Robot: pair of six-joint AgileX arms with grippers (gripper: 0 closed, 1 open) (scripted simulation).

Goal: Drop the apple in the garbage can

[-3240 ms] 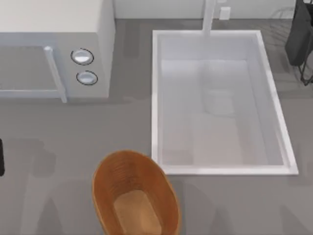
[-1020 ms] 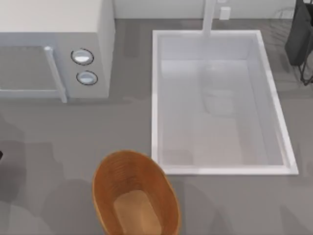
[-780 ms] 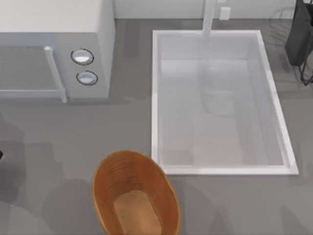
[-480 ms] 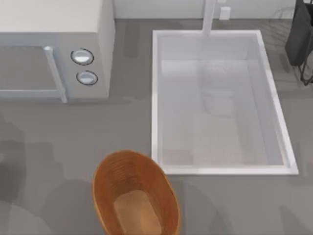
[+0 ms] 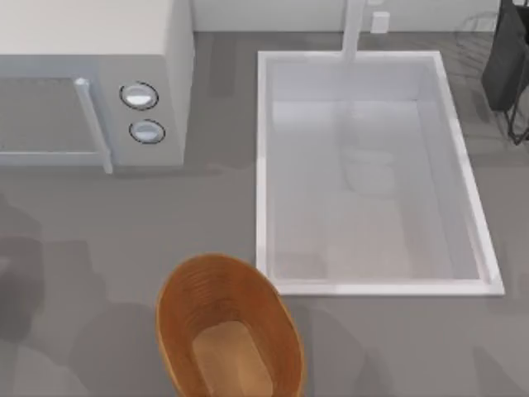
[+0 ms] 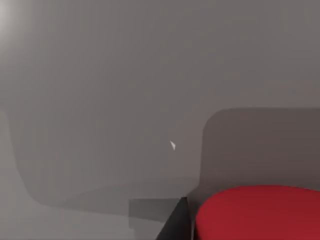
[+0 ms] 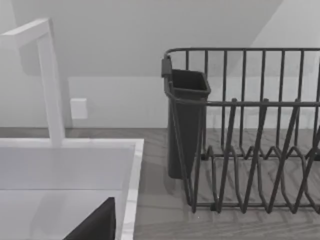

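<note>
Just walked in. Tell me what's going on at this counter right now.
An apple is meant to go into the garbage can, and that is not yet done: the orange-brown wicker bin at the counter's front holds nothing. The left wrist view looks down on grey counter with the red apple close beneath the camera, so the left arm appears to be at the apple. The right wrist view faces the dish rack and the white sink. A microwave stands at the back left.
</note>
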